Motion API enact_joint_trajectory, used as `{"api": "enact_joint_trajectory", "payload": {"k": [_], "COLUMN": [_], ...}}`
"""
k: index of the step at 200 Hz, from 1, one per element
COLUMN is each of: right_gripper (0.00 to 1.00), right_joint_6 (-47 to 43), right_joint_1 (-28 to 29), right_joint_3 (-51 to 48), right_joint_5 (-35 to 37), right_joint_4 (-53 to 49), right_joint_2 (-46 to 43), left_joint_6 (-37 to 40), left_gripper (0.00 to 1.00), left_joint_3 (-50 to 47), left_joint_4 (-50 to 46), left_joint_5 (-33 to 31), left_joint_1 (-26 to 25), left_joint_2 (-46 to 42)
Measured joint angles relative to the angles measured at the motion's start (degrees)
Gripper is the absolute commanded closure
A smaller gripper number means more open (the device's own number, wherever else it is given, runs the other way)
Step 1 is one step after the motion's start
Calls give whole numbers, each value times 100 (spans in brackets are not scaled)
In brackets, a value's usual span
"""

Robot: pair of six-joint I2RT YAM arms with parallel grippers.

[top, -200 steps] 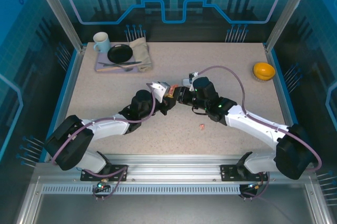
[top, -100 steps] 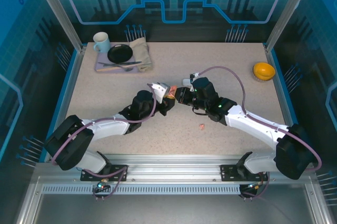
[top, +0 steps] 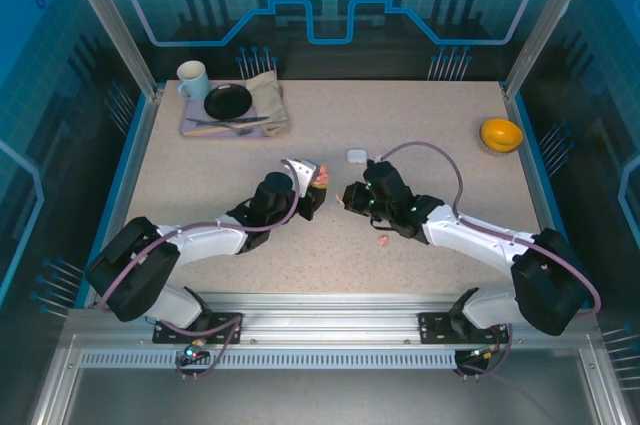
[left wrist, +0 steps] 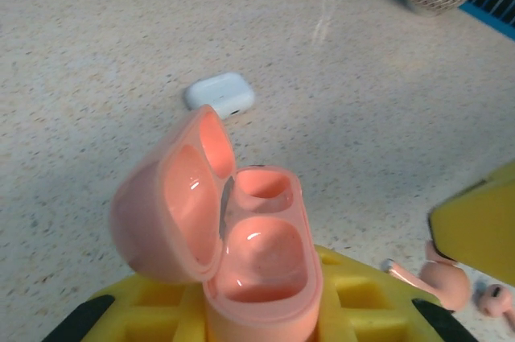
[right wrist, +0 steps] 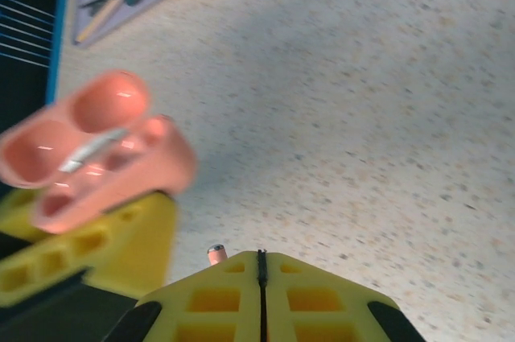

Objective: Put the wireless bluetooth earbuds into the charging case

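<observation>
Pink earbud [left wrist: 445, 282] sits pinched in the fully closed right gripper [right wrist: 260, 265], just beside the open pink charging case [left wrist: 257, 253] clamped by the left gripper [top: 315, 188]. Both its wells look empty and a second pink earbud [top: 383, 241] lies near the case, so every insertion remains

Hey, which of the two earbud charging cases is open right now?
The salmon-pink case, clamped in the left gripper, with its lid flipped back. The white case lies shut on the table beyond it.
</observation>
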Motion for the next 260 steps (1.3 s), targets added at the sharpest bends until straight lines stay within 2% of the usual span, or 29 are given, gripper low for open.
{"api": "enact_joint_trajectory", "payload": {"k": [35,69,112,122,180,207,227,260], "right_gripper": [94,93,65,63,62,62,62,61], "right_joint_6": [94,153,328,387,466,459,339,-151], "right_joint_1": [-44,-50,-48,-33,175,535,824,824], "right_joint_3": [-254,-459,-527,-531,-520,-363,-208,83], "right_joint_5": [96,90,85,83,74,-175,-376,-291], "right_joint_4": [-4,2,127,166,247,221,105,-426], "right_joint_2": [527,1121,1207,1193,1209,1255,1174,861], "left_joint_6": [-9,-17,31,72,133,133,131,131], "left_gripper": [100,100,100,100,100,100,100,100], "left_joint_3": [-4,-7,-7,-7,-4,-4,-4,-4], "left_joint_4": [-227,-404,-516,-538,-699,-767,-813,-813], "left_joint_5": [-470,-671,-800,-804,-824,-824,-824,-822], "left_joint_1": [0,0,0,0,0,42,166,398], "left_joint_2": [-2,-184,-608,-649,-778,-933,-1117,-1364]}}
